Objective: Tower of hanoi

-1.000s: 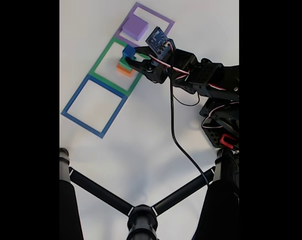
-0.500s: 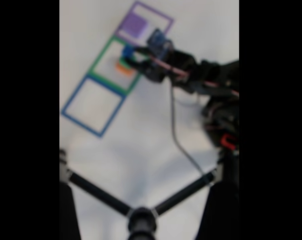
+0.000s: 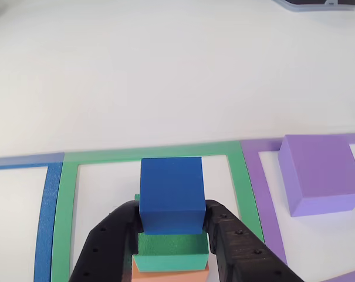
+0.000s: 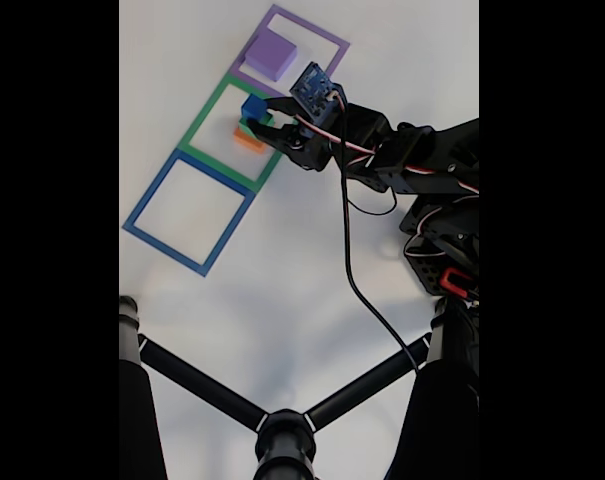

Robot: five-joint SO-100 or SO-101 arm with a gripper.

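White table (image 4: 282,280) carries three flat square frames in a row: blue frame (image 4: 188,211), green frame (image 4: 204,115), purple frame (image 4: 322,35). Purple block (image 3: 319,173) lies inside the purple frame; orange block (image 3: 170,275) inside the green.

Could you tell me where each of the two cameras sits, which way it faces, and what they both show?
Other view: rides low behind the gripper, facing forward across the white table; both black fingers flank the blue cube, above the green block and orange block.
Fixed view: looks down from above, over black stand legs; shows part of the arm reaching left to the green frame.
Shared: blue cube, purple block, green frame.
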